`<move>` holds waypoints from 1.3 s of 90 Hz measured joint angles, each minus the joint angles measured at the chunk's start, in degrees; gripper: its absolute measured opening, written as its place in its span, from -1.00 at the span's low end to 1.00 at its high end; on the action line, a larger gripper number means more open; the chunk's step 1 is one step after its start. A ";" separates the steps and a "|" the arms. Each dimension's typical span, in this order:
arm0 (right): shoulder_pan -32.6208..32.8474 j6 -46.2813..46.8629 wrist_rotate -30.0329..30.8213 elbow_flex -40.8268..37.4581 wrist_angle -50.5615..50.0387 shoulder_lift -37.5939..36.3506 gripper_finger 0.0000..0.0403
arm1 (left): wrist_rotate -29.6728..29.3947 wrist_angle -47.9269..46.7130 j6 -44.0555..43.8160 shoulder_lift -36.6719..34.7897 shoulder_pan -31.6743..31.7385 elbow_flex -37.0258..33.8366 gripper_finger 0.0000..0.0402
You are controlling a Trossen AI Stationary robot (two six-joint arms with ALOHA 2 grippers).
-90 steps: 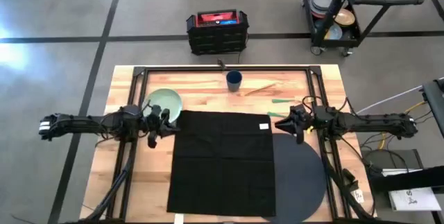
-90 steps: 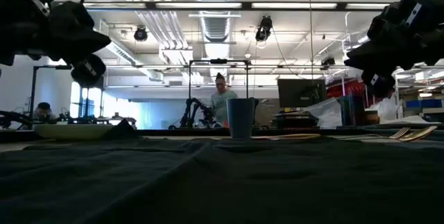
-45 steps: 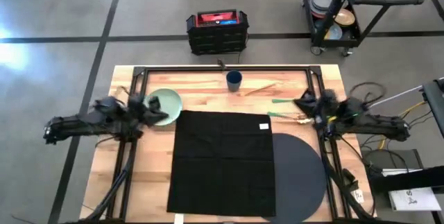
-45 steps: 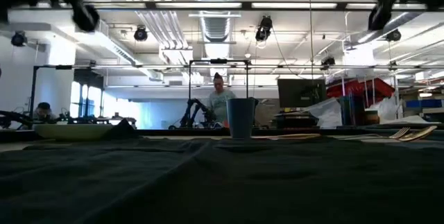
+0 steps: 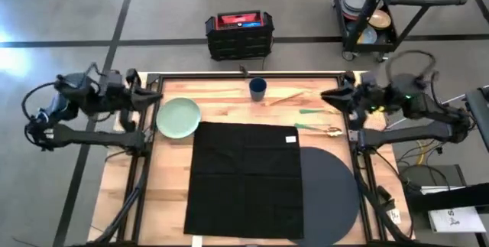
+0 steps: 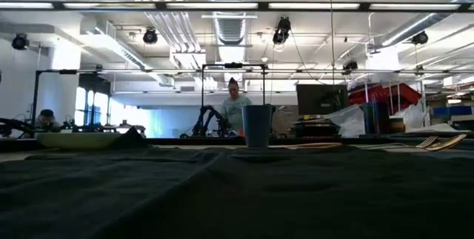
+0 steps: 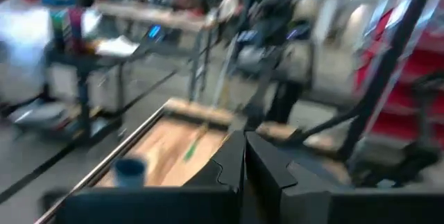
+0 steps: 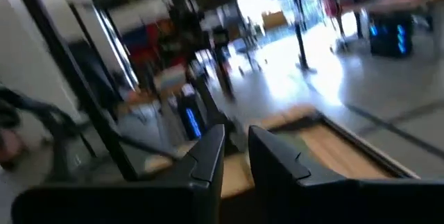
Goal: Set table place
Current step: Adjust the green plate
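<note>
Both arms have pulled back from the black cloth napkin (image 5: 246, 177) to the table's (image 5: 229, 94) far corners. The napkin lies mid-table, overlapping the dark grey round placemat (image 5: 334, 193). Beyond sit the pale green plate (image 5: 177, 117), gold cutlery with green handles (image 5: 315, 129) and small dark blue cup (image 5: 257, 88). The left gripper (image 7: 244, 156) is clenched; the right gripper (image 8: 235, 148) is slightly parted, empty.

Grey concrete floor (image 5: 69, 17) with dark seam lines. Black-and-red toolbox (image 5: 239, 34) sits on floor beyond the tabletop. Black wheeled cart (image 5: 382, 10) of dishes at far right. Ceiling strip lights (image 6: 311, 5), ducts, monitor (image 6: 321, 98), a person (image 6: 235, 109) standing behind.
</note>
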 joint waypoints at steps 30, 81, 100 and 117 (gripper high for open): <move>0.00 2.70 0.00 10.10 -11.86 13.72 -0.84 | -2.75 -5.55 -2.98 10.02 0.00 1.06 -1.00; -0.11 3.84 15.13 16.49 -31.74 18.75 -0.91 | -10.95 -30.02 -11.01 24.94 1.80 12.14 -1.00; -1.87 3.49 12.03 8.98 -31.82 20.21 -0.91 | -7.89 -28.38 -16.03 29.13 5.26 6.05 -1.00; -4.64 5.72 10.68 0.51 -27.49 20.01 -0.91 | -6.02 -25.99 -20.29 32.93 6.74 1.36 -1.00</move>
